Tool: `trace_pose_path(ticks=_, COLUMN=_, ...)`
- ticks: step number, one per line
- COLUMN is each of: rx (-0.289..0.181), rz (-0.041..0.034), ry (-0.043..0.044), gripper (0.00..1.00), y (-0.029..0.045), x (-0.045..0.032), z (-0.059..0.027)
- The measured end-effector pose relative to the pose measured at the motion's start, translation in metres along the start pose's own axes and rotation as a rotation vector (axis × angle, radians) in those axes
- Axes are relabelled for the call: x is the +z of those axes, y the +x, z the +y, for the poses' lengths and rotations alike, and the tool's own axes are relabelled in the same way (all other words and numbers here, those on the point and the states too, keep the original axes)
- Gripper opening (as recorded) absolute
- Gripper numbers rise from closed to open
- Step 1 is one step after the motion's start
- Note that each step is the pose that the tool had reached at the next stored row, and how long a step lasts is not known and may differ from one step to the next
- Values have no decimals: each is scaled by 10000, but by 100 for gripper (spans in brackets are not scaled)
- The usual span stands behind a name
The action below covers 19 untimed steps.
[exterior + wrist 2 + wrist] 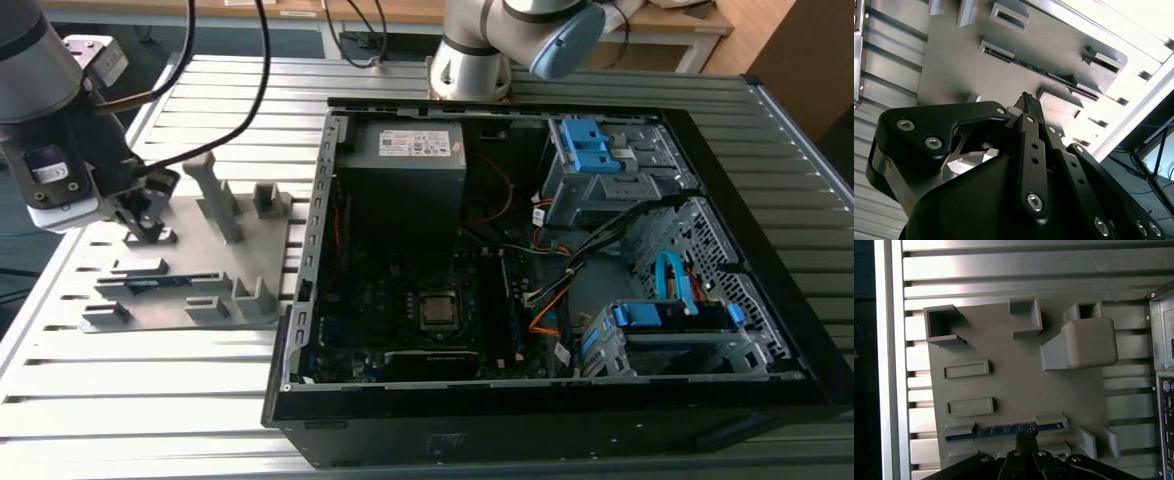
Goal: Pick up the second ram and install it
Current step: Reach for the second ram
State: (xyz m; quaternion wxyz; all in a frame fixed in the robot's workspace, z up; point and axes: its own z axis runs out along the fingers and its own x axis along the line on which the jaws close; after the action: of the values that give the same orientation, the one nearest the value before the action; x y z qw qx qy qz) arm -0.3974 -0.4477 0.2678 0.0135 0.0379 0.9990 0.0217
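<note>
1. The counter (160,410): slatted metal that carries all items. It runs beneath the tool and out past it on every side.
2. The computer case (561,412): lying open, well apart from the tool and off to one side of it, past the edge of the fixture plate.
3. The fixture plate (1019,375): grey, with raised blocks and pockets, directly below the tool.
4. The tool (139,222): hangs over the plate with its tip pointing down. It is fully shut. It has hold of nothing that can be seen.
5. The second ram (1004,431): a thin blue-green strip seated between two end blocks (1051,421) of the plate. In the first wrist view it sits just under the tool tip, at about mid-length.
   - Handling, as judged: light, stiff and thin, with smooth faces that may slip. The chips and edge contacts are fragile.
   - Best hold: across the flat faces at mid-length, on the exposed edge between the blocks and square to the board so it does not tilt.
</note>
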Motion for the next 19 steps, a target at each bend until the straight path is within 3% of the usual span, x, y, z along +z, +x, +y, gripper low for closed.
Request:
trace_pose_path(ticks=14, rx=-1, rz=2, ry=1, gripper=10, y=5, x=152, z=-15)
trace_pose_path(ticks=19, rx=-1, rz=1, ry=1, gripper=10, y=17, x=200, z=-99)
